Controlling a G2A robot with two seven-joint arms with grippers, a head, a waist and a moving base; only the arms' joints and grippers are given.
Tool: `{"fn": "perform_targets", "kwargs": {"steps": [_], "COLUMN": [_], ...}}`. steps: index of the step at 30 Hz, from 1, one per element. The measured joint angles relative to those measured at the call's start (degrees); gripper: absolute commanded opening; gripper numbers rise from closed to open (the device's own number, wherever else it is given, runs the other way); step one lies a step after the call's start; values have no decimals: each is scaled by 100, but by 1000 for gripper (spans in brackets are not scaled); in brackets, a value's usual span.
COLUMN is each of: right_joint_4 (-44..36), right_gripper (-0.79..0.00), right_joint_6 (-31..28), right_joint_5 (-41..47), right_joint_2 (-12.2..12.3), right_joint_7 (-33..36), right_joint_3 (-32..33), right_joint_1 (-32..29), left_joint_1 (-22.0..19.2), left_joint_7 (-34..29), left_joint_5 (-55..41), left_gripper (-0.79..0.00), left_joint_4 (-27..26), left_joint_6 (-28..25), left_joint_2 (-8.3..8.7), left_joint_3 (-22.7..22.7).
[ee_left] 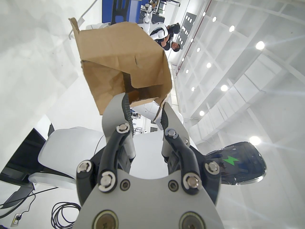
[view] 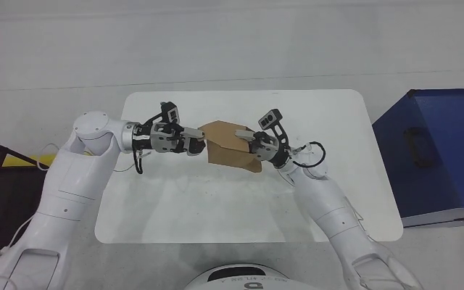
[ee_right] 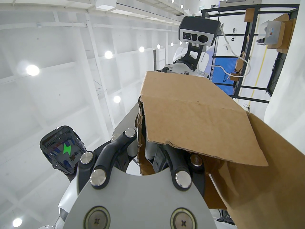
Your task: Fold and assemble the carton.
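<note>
A brown carton (view: 228,145), partly folded with loose flaps, hangs above the white table (view: 217,210) between my two arms. In the right wrist view, my right gripper (ee_right: 145,139) is shut on one wall of the carton (ee_right: 195,120); one finger is hidden behind the cardboard. In the top view that gripper (view: 252,147) holds the carton's right end. My left gripper (view: 196,142) is at the opposite end. Its fingers (ee_left: 124,106) stand apart, so the left gripper (ee_left: 145,107) is open, and the end corner and a flap of the carton (ee_left: 119,55) reach in between the tips.
A blue case (view: 428,159) stands beside the table on the right. A dark object (view: 11,156) lies off the left edge. Bare table surface stretches in front of and behind the carton.
</note>
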Motion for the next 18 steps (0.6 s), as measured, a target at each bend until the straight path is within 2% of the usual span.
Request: {"fn": "perform_targets", "kwargs": {"steps": [4, 8, 13, 18], "right_joint_4": [-19, -40, -61, -64], "right_gripper": [-785, -785, -785, -785], "right_joint_6": [5, 4, -4, 9], "right_joint_5": [22, 10, -15, -16], "right_joint_2": [11, 18, 24, 26], "right_joint_7": [17, -1, -42, -75], "right_joint_3": [12, 3, -20, -53], "right_joint_1": [-14, -20, -25, -11], "left_joint_1": [10, -5, -18, -28], "left_joint_7": [-12, -16, -14, -49], "left_joint_5": [63, 203, 311, 338], "left_gripper": [-511, -409, -400, -357], "left_joint_4": [10, -6, 39, 93], "left_joint_6": [23, 64, 76, 71], "left_joint_2": [1, -1, -1, 5], "left_joint_3": [43, 122, 178, 185]}}
